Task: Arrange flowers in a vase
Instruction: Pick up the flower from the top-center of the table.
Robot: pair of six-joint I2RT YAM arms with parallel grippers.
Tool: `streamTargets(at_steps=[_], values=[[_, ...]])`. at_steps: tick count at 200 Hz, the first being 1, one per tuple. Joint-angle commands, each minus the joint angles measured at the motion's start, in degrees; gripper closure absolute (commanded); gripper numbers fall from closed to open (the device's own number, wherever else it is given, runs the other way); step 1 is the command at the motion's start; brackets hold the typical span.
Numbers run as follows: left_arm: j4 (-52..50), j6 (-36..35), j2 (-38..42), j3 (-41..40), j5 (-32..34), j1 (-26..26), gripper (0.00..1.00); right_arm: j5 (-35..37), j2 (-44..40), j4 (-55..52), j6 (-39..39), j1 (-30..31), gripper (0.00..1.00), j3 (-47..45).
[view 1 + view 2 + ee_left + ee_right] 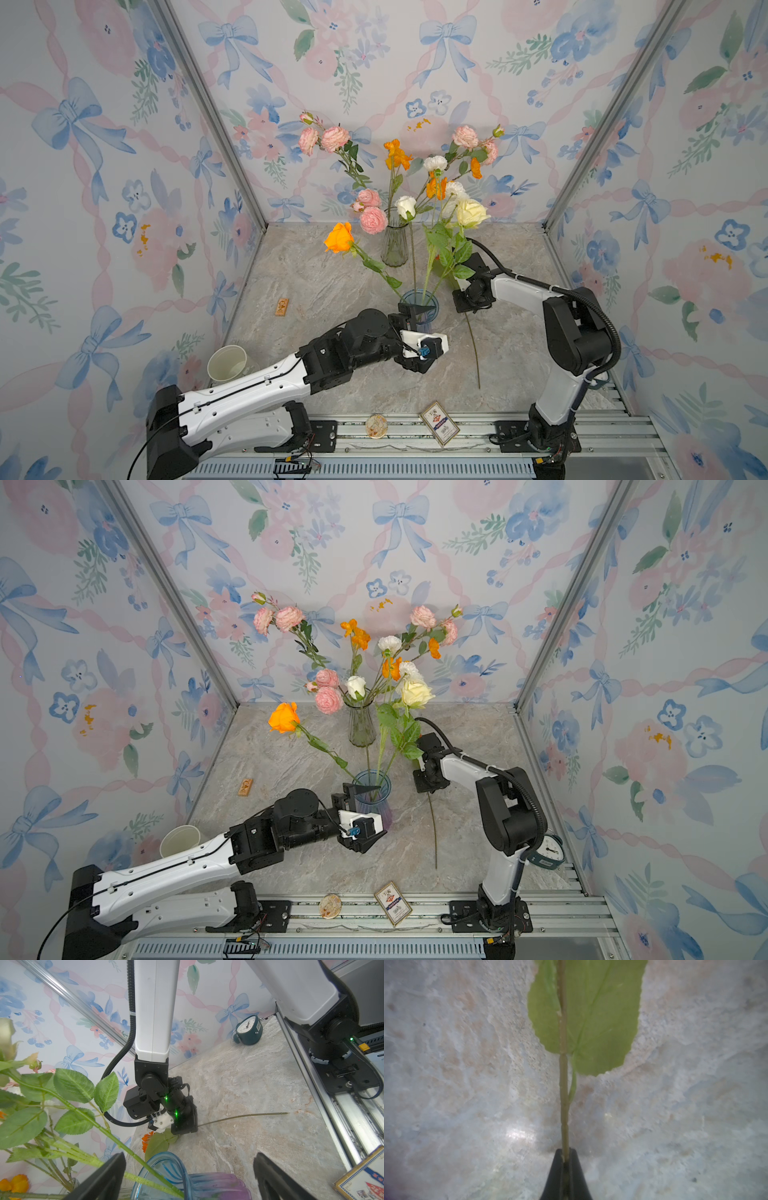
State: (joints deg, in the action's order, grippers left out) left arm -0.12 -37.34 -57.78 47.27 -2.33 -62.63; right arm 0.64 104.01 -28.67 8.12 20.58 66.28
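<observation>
The stem (563,1095) lies flat on the table (467,1084), pinched in the fully closed right claw (565,1154), with its leaf (602,1022) just ahead. Best to lift it level, then swing the tail toward the blue vase (158,1165), which the wide-open, empty left claw (189,1176) hovers near. Only the left wrist view shows the orange bloom (145,1140) beyond the right claw. Only the right wrist view shows the pinch.

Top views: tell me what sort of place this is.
Probably a staged robot test booth, not a home: floral wallpaper panels in aluminium framing, robot arms bolted to a metal rail, a marble-look tabletop.
</observation>
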Motion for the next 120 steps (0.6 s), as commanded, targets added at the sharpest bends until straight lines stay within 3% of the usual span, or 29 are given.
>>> streamTargets(at_steps=[1,53,120], values=[[0.5,-0.4,1.4,-0.2,0.2,0.5,0.02,-1.8,-5.7,1.7,4.7,-1.5,1.00,-3.2],[1.0,0.6,3.6,-0.2,-1.6,3.0,0.02,-1.4,-19.7,3.3,8.6,-3.4,1.00,-8.1],[2.3,1.7,7.0,-0.3,-3.7,6.6,0.02,7.4,-42.1,7.5,9.2,-1.8,1.00,-15.0]])
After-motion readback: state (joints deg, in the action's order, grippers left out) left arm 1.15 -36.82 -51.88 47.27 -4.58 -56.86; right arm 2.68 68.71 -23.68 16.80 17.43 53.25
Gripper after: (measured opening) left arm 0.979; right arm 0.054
